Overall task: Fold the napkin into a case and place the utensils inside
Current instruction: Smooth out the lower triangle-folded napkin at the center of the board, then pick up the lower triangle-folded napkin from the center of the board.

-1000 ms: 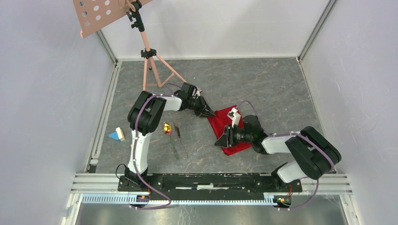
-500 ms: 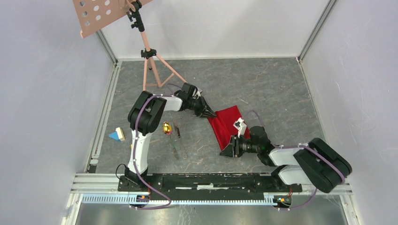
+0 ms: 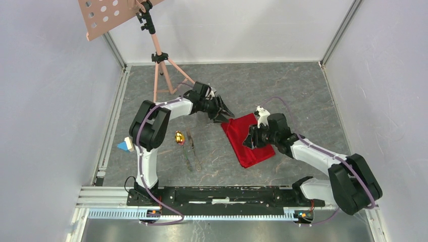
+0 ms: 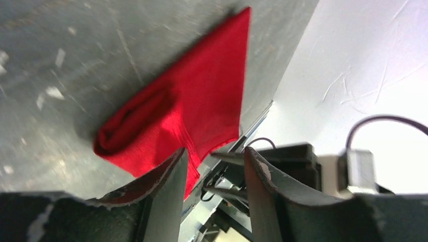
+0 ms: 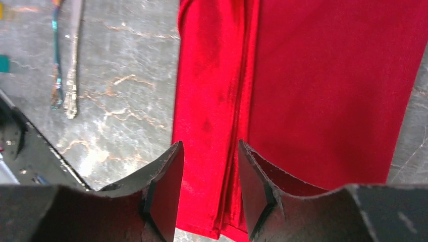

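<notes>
Napkin (image 3: 248, 142) lay as a broad rectangle with a fold along its left side on the table (image 3: 287, 91), right of centre and slanting from far-left to near-right.

Left gripper (image 3: 226, 114) sat just off the napkin's far-left corner. In its wrist view, its fingers (image 4: 169, 174) stood apart with nothing clamped. The cloth lay beyond the tips, one edge passing behind the left finger. Contact there: cannot tell.

Right gripper (image 3: 247, 142) was over the middle of the napkin. In its wrist view, both dark fingers (image 5: 164, 176) stood apart. The lengthwise fold ridge ran through the gap between them. Nothing was pinched. Whether the tips touched the cloth: cannot tell.

Cloth: bright red and velvety, with a slight sheen. It was layered, with a soft rolled loop open at one short end and a raised seam-like crease along its length.

Utensils (image 3: 189, 151) lay well apart from the napkin, to its left. They were thin dark stems beside a spoon (image 3: 178, 137) with a shiny gold oval bowl.

Small coloured toy blocks (image 3: 125, 145) sat further left, near the frame rail (image 3: 108, 136).

Surface: grey slab with pale marbled veins, matte and scuffed. A peach music stand (image 3: 160, 65) on tripod legs stood at the far-left. Plain white walls (image 3: 232, 30) enclosed the cell. A black mounting bar (image 3: 227, 194) ran along the near edge.
</notes>
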Motion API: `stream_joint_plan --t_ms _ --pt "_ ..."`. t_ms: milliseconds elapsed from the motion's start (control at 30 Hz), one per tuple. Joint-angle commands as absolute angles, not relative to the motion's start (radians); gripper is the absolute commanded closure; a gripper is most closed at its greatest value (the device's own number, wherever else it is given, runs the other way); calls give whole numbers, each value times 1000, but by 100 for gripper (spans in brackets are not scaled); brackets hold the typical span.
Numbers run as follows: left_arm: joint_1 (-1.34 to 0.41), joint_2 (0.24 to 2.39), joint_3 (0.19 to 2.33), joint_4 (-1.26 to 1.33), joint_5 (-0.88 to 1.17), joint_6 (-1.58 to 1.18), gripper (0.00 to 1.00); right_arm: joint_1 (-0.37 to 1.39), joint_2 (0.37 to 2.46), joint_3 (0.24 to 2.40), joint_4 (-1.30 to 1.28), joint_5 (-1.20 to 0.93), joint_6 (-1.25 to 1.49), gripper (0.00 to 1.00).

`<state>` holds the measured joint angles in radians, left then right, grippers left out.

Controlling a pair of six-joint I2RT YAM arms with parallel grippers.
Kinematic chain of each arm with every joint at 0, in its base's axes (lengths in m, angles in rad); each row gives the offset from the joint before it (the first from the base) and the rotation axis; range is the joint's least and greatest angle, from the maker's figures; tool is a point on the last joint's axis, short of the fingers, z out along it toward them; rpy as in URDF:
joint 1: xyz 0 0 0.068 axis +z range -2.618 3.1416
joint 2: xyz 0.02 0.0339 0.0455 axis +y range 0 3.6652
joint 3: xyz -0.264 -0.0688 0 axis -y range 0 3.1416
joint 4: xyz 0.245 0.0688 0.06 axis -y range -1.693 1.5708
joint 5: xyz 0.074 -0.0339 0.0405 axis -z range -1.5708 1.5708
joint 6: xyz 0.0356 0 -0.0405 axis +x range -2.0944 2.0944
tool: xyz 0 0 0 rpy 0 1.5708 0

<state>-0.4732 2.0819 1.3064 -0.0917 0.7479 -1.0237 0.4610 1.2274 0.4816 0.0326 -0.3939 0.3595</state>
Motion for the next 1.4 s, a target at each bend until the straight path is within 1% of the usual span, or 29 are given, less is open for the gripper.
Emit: stream_joint_plan --t_ms 0,67,200,267,367,467,533,600,667,733,800,867,900,967,1033,1100,1167,1367 --pt "-478 1902 1350 -237 694 -880 46 485 1284 497 -53 -318 317 51" --pt "-476 1849 1329 -304 656 -822 44 524 1310 489 -36 -280 345 52" --pt "-476 1729 1224 -367 599 -749 42 629 1350 468 -8 -128 462 57" --pt "-476 1671 1175 -400 566 -719 41 696 1380 466 70 -105 535 57" --pt "-476 1597 1116 -446 520 -685 39 779 1438 486 180 -124 635 56" --pt "-476 1542 1087 -487 488 -659 36 802 1462 543 241 -169 653 54" --pt "-480 1514 1067 -500 484 -659 35 798 1448 601 180 -151 596 48" --pt "-495 1489 1045 -500 480 -668 33 784 1415 657 67 -97 515 42" --pt "-529 1472 1031 -502 460 -677 31 730 1360 654 6 -104 455 38" --pt "-589 1469 1026 -502 428 -697 30 634 1279 601 -22 -146 424 36" --pt "-675 1482 1039 -502 384 -720 29 521 1207 550 -57 -183 390 34" --pt "-765 1519 1069 -496 336 -749 29 430 1154 523 -102 -173 328 29" --pt "-803 1548 1077 -479 324 -777 28 379 1143 519 -124 -159 297 27" --pt "-887 1603 1093 -429 306 -837 23 263 1142 518 -154 -154 263 23" --pt "-959 1658 1155 -440 247 -862 22 116 1162 512 -146 -229 260 21" --pt "-1025 1720 1253 -531 149 -862 21 12 1195 509 -133 -323 285 21" --pt "-1094 1796 1360 -620 58 -851 21 -31 1209 501 -105 -368 306 21" --pt "-1224 2054 1718 -900 -111 -789 27 -34 1167 450 -39 -378 331 20"
